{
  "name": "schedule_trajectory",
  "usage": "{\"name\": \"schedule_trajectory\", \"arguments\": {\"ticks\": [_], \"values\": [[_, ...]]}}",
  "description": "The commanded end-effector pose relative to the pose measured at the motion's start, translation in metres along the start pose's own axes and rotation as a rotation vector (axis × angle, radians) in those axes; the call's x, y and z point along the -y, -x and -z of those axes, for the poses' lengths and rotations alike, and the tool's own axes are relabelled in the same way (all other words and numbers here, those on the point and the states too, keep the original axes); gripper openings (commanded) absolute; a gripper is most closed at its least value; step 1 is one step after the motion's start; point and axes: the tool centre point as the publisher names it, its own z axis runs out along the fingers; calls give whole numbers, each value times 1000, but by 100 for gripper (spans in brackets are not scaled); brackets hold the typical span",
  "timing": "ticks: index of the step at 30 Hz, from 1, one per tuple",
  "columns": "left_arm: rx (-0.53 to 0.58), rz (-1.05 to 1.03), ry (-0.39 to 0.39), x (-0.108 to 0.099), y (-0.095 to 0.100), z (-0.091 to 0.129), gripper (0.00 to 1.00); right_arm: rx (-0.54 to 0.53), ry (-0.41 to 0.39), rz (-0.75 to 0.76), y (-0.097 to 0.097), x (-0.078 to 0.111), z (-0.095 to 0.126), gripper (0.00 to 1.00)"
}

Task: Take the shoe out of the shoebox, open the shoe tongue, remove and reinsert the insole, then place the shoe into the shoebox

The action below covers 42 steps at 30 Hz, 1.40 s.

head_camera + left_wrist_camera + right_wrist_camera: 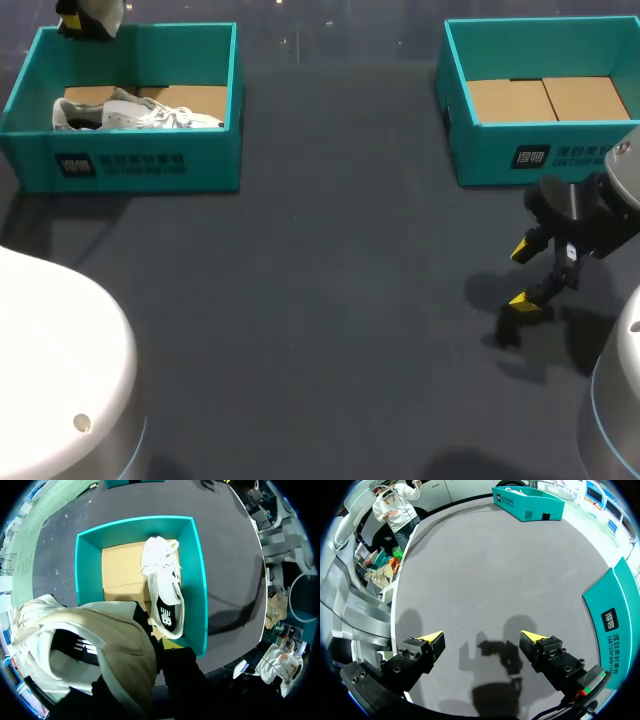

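Note:
A white shoe (pixel 135 113) stands upright inside the left teal shoebox (pixel 140 160), at the table's far left. In the left wrist view the shoe (pixel 165 590) rests along one wall of that shoebox (pixel 200 580), its dark insole showing through the opening. My left gripper (pixel 88 18) hangs above the box's far left corner, clear of the shoe; one of its yellow tips shows in its own view. My right gripper (pixel 526 274) stands open well above the table in front of the right shoebox. Nothing lies between the fingers of the right gripper (pixel 482 637).
The right teal shoebox (pixel 540 155) at the far right holds only its cardboard floor; its wall (pixel 615 625) is beside my right gripper. The left box (pixel 530 505) shows far ahead of that gripper. Dark table (pixel 320 330) spreads between the boxes.

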Motion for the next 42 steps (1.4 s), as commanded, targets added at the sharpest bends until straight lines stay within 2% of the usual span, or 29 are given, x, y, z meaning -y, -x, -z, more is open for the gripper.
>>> {"name": "schedule_trajectory", "arguments": {"ticks": [1,2,3,5,18,20,25,26,28,38,42], "values": [[69,-233,24,-23,17,-1,0,3,-1,0,-1,0,0,100],[109,-399,39,-31,16,-2,0,3,-1,0,-1,0,0,100],[183,-576,108,-43,14,-5,0,3,-1,0,-1,0,0,100],[215,-719,167,-58,15,-10,0,3,-1,0,-1,0,0,100],[215,-719,167,-58,15,-10,0,3,-1,0,-1,0,0,100],[279,-896,162,-57,14,-11,0,3,-1,0,-1,0,0,100],[299,-1269,70,-69,25,-12,0,3,-1,0,-1,0,0,100],[308,-1275,92,-71,25,-11,0,3,-1,0,-1,0,0,100],[307,-1323,62,-75,31,-8,0,3,-1,0,-1,0,0,100],[307,-1323,62,-75,31,-8,0,3,-1,0,-1,0,0,100],[301,-1395,68,-74,39,-15,0,3,-1,0,-1,0,0,100]]}}
